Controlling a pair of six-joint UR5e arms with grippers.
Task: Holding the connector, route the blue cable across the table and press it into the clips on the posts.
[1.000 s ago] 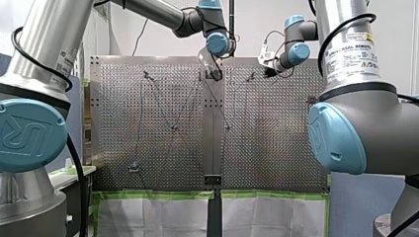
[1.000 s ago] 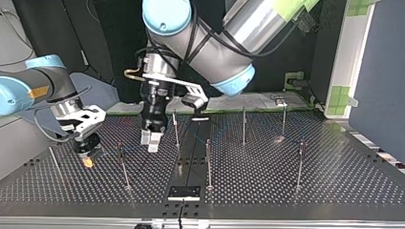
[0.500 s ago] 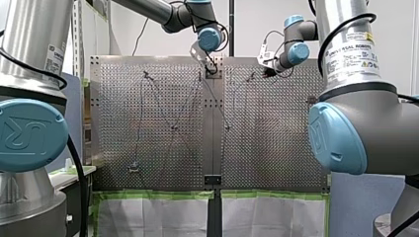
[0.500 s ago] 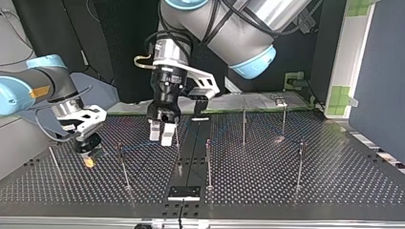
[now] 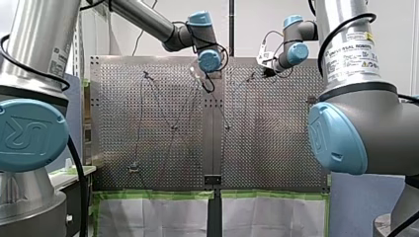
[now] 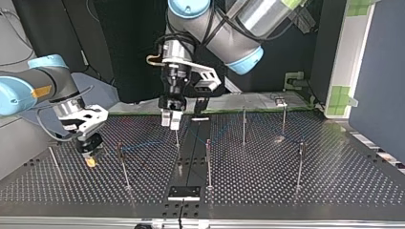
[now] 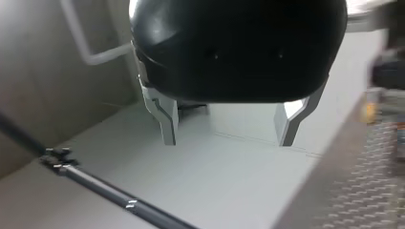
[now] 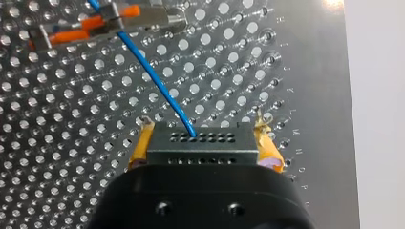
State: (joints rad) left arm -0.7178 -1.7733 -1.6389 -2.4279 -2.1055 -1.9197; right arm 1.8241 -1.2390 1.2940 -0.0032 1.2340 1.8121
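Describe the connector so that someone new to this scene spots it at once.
Over the perforated table, find my right gripper at the top view's left. Between its yellow pads sits the connector, a dark grey block with rows of small holes. It alone has the blue cable running out of it.

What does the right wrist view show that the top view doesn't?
Right wrist view only: the grey connector clamped between the yellow pads of my right gripper, with the blue cable leaving one of its holes and running to a clip with orange parts. Top view only: my left gripper hanging above a post near mid-table, plus the other posts. Both: my right gripper, the blue cable and the perforated table.
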